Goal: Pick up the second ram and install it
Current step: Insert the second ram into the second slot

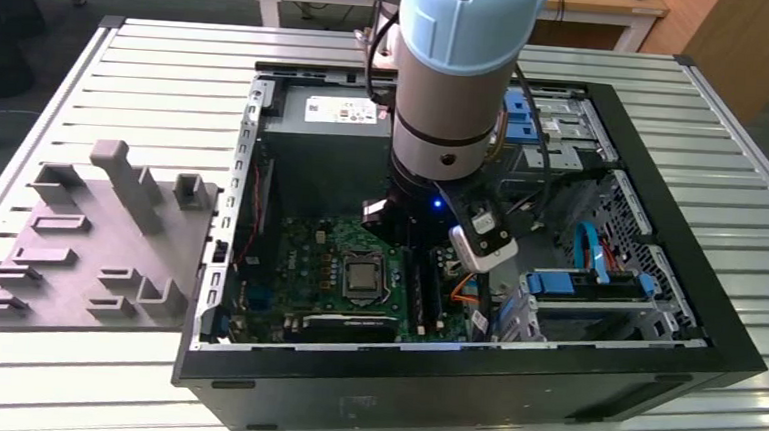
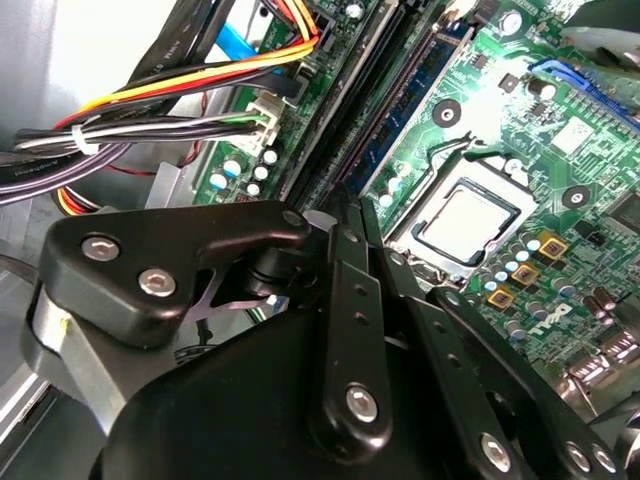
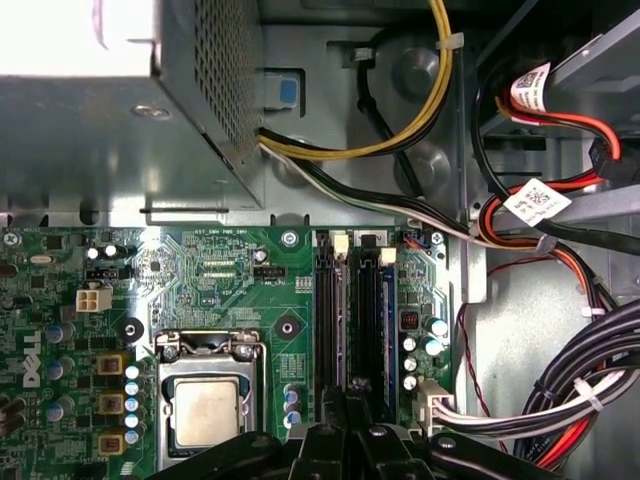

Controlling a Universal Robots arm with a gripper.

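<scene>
Gripper [image 3: 347, 415] fingers press together over the black memory slots [image 3: 333, 320] on the green motherboard [image 3: 230, 290], apparently pinching the second ram [image 3: 386, 330], a thin dark memory stick standing edge-on in its slot. Around it sits the open black computer case [image 1: 698, 325] on the slatted metal table [image 1: 166, 72], a grey moulded tray [image 1: 90, 238] beside it.

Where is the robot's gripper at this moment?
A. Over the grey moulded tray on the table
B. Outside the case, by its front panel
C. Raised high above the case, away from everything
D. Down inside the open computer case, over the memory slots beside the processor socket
D: the exterior view shows the arm reaching into the open computer case, and the first wrist view shows the gripper at the memory slots beside the processor socket.
</scene>
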